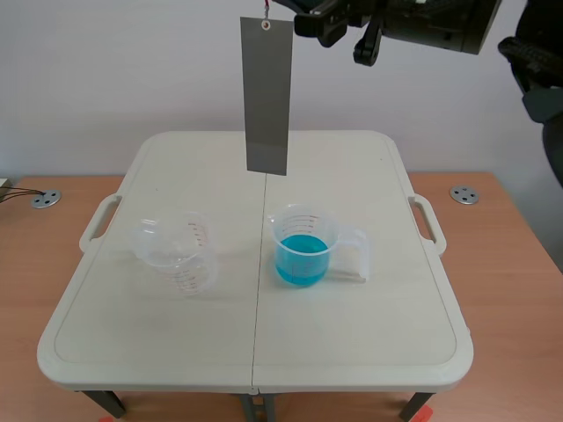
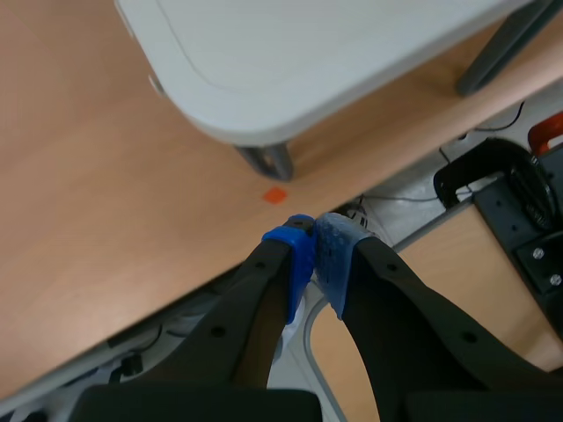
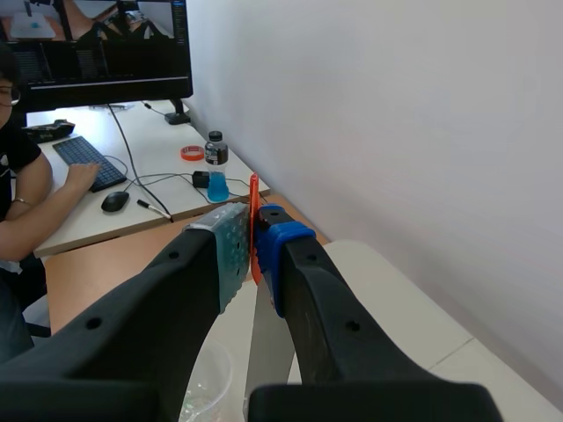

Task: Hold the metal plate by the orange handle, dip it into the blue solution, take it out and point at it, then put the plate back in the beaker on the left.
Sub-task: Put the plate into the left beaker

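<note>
Well above beaker of blue solution (image 1: 283, 239), right gripper (image 3: 253, 253) is clamping orange handle (image 3: 254, 211), metal plate (image 1: 266, 97) hanging vertical; left gripper (image 2: 314, 255) is sitting clenched on nothing, well clear of beaker.

matt grey metal plate (image 1: 266, 95), clear plastic beakers (image 1: 179, 252), smooth table (image 1: 352, 343).

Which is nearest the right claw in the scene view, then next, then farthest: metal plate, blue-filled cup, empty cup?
1. The metal plate, hanging from the right claw.
2. The blue-filled cup, below, right of middle.
3. The empty cup, far left.
</note>
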{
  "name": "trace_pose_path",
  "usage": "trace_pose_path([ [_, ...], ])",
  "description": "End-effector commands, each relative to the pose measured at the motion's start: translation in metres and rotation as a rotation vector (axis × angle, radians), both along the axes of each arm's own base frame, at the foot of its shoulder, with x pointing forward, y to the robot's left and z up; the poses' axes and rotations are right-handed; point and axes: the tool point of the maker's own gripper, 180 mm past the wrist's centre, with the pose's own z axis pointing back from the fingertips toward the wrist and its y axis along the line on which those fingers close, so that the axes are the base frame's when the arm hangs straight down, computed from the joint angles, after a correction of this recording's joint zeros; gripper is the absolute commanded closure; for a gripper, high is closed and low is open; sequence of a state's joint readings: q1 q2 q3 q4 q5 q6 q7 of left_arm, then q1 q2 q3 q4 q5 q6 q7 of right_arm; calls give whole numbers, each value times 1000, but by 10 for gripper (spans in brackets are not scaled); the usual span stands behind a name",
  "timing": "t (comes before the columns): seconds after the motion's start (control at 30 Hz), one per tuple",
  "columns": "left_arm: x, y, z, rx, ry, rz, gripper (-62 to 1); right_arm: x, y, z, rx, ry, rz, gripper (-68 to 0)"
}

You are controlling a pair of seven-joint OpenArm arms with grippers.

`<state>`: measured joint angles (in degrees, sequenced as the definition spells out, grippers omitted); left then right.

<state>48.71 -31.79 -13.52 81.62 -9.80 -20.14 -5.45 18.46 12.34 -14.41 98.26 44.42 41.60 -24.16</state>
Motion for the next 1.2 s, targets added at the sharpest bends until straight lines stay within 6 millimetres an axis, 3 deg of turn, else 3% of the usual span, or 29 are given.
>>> trace_pose_path([
  [0.0, -3, 1, -2, -4, 0, 6, -41, -4, 5, 24, 40, -61, 21, -15],
  [0.57, -36, 20, -30, 22, 102, 77, -41, -18, 67, 38, 13, -123, 115, -15],
  [1.0, -47, 24, -38, 21, 129, 98, -41, -6, 102, 18, -5, -51, 160, -15],
  [1.17, -61, 13, -51, 2, 162, 80, -41, -3, 112, 9, -25, -37, 173, -15],
])
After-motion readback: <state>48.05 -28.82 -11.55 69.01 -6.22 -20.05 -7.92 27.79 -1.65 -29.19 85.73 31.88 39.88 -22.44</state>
